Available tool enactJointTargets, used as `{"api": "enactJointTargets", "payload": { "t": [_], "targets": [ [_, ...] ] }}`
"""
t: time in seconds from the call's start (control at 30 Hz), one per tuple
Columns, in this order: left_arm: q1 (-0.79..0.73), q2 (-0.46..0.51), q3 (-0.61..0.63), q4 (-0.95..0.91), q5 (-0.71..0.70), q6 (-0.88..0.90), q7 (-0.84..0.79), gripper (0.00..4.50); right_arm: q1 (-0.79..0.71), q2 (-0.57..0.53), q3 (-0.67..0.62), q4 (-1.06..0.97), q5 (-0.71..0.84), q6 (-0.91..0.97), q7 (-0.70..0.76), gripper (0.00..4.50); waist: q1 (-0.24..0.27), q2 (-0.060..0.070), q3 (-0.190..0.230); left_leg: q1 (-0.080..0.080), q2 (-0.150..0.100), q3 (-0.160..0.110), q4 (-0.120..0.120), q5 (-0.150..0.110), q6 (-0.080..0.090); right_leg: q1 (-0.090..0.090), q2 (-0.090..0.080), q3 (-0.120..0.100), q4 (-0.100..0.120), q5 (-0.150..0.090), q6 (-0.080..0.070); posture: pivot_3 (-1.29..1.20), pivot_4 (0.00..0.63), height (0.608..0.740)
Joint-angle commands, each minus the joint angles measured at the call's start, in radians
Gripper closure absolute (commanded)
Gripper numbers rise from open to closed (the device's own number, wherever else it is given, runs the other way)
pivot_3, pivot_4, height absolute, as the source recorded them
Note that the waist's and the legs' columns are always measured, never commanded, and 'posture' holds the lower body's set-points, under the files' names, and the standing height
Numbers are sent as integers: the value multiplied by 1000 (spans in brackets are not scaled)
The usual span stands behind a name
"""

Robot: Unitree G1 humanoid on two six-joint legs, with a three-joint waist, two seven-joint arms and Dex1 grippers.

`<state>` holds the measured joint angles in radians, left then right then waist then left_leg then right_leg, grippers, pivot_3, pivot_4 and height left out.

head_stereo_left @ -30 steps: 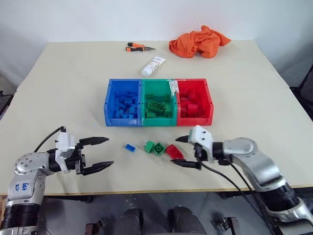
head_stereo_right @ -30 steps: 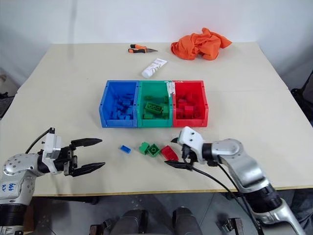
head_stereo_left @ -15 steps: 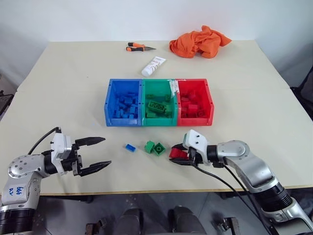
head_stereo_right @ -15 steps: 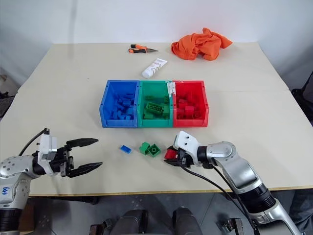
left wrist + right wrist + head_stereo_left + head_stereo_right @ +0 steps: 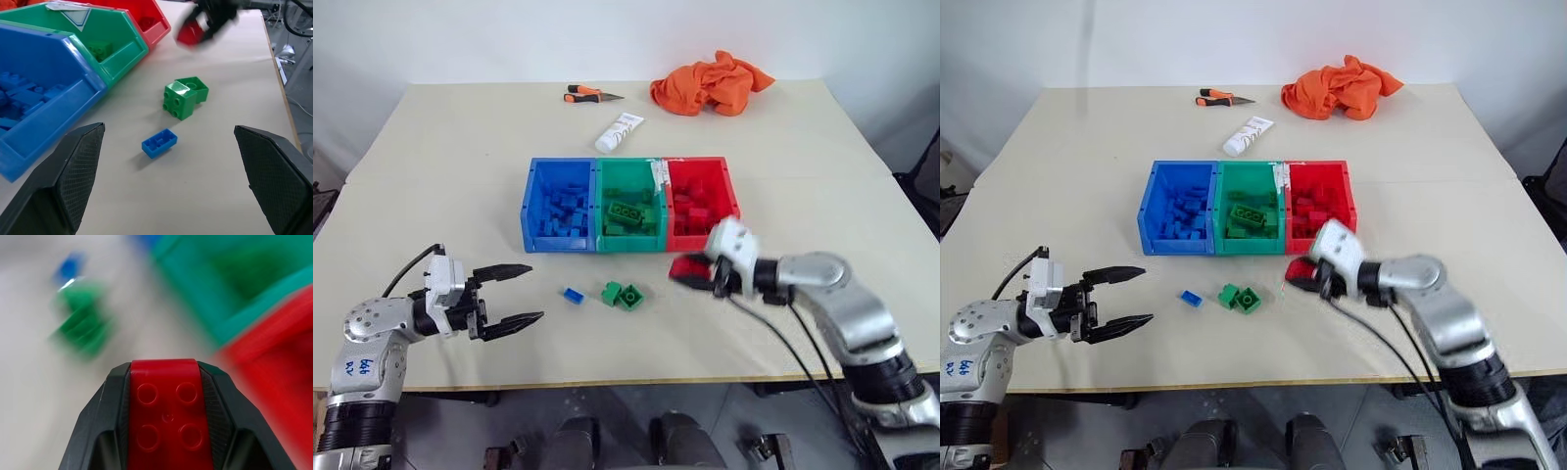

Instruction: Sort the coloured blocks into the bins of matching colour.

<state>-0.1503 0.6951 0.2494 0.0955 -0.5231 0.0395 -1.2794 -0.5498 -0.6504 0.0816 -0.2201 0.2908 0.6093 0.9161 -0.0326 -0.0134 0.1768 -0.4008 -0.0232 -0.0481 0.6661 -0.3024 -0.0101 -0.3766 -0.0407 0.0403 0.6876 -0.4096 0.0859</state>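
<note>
we see the right claw [image 5: 690, 273] clamped on the red block [image 5: 167, 418], lifted off the table [image 5: 460, 176] just in front of the red bin [image 5: 729, 201]. the left claw [image 5: 516, 295] gapes empty, near the blue block [image 5: 573, 295] and green blocks [image 5: 623, 294].

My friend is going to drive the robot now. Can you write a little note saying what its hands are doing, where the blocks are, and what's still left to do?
Right gripper: shut on the red block, lifted off the table just in front of the red bin.
Left gripper: open, holding nothing, hovering to the left of the loose blocks.
On the table in front of the bins: a small blue block and two green blocks side by side.
Done: blue bin, green bin and red bin already hold blocks of their colours.
Left: drop the red block in the red bin, then sort the blue and green ones.
</note>
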Motion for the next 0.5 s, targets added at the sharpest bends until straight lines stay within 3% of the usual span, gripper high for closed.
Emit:
{"api": "enactJointTargets", "payload": {
  "t": [0.03,0.27,0.3,0.5],
  "targets": [
    [-22,-7,-7,9,-1,-26,-10,0,-119,-3,-55,134,0,-60,-4,2994,2,0,0,0,0,0,0,0,0,0,0,0,0,0,0,0,150,740],
    [-34,-18,-17,26,1,-44,-9,0,-305,18,-11,483,-97,-263,22,2994,0,0,0,0,0,0,-1,0,0,-1,-1,-2,1,0,0,0,150,740],
    [-33,-19,-17,26,1,-47,-8,0,-325,25,-4,524,-108,-288,28,2262,-2,0,0,-1,0,1,-1,0,0,-1,-1,-3,1,0,0,0,150,740],
    [-24,-27,-19,19,-2,-55,-4,0,-352,32,-4,563,-127,-339,49,402,-11,0,0,-1,0,0,0,0,0,-1,-2,-4,2,0,0,0,150,740]
  ]
}}
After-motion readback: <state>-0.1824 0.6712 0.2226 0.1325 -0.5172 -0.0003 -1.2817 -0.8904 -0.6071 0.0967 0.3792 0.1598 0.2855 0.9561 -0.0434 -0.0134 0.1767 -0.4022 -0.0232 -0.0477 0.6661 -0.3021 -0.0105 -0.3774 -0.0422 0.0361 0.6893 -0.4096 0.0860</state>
